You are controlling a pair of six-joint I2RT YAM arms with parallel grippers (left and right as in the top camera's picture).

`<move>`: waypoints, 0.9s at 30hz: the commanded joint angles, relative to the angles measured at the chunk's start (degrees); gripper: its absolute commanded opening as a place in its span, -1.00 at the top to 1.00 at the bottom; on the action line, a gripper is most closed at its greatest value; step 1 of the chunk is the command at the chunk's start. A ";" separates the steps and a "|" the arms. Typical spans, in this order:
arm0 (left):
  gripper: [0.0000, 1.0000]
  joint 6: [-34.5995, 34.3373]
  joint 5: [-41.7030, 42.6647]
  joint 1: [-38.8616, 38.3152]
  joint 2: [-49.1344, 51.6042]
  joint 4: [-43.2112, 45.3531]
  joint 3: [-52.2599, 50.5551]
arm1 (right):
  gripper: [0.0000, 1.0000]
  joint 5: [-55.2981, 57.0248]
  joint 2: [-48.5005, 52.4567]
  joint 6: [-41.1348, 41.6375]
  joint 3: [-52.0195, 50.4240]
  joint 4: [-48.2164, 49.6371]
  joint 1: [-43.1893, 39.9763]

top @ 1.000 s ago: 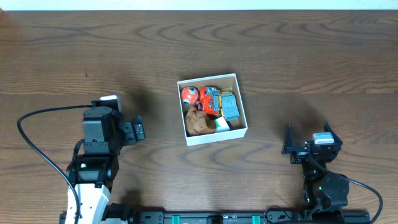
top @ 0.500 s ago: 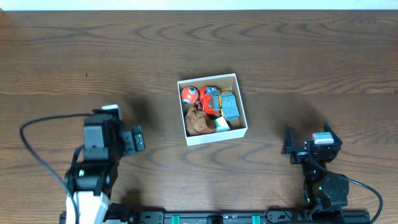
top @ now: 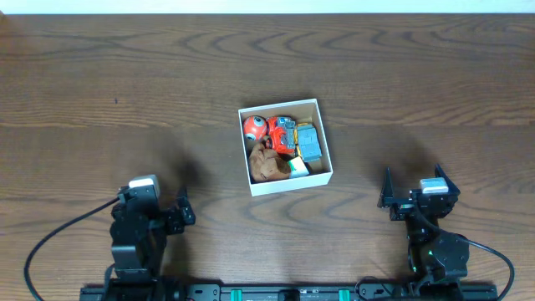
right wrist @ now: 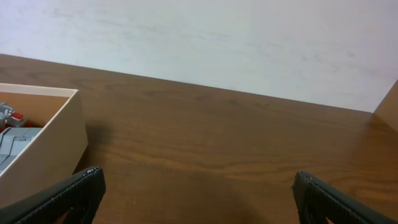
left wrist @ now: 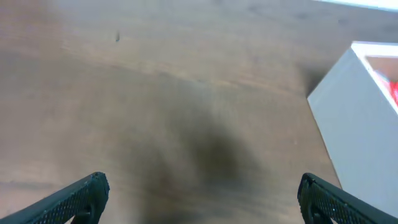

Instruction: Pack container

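The container (top: 317, 106) is a small white-walled cardboard box at the table's middle. It holds several toys: an orange ball (top: 254, 126), a red toy (top: 282, 132), a grey-blue toy (top: 308, 144) and a brown plush (top: 267, 165). Its white wall shows in the left wrist view (left wrist: 357, 124) and its side in the right wrist view (right wrist: 43, 143). My left gripper (top: 185, 212) is open and empty at the front left (left wrist: 200, 196). My right gripper (top: 388, 199) is open and empty at the front right (right wrist: 198, 193).
Dark wooden table (top: 125, 75) all round the box. A pale wall (right wrist: 236, 43) runs behind the table's far edge. Black cables trail from both arms near the front edge.
My left arm has drawn back toward the front edge, away from the box. The right arm and the box's contents have not moved.
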 commanded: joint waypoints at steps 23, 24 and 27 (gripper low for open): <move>-0.96 9.49 7.10 0.02 -12.13 22.95 -15.32 | -0.98 -0.24 -0.37 -0.76 -0.20 -0.09 -0.11; -0.96 9.49 7.10 0.02 -12.13 22.95 -15.32 | -0.98 -0.24 -0.37 -0.76 -0.20 -0.11 -0.11; -0.96 9.49 7.10 0.02 -12.07 22.95 -15.32 | -0.98 -0.24 -0.37 -0.76 -0.22 -0.11 -0.11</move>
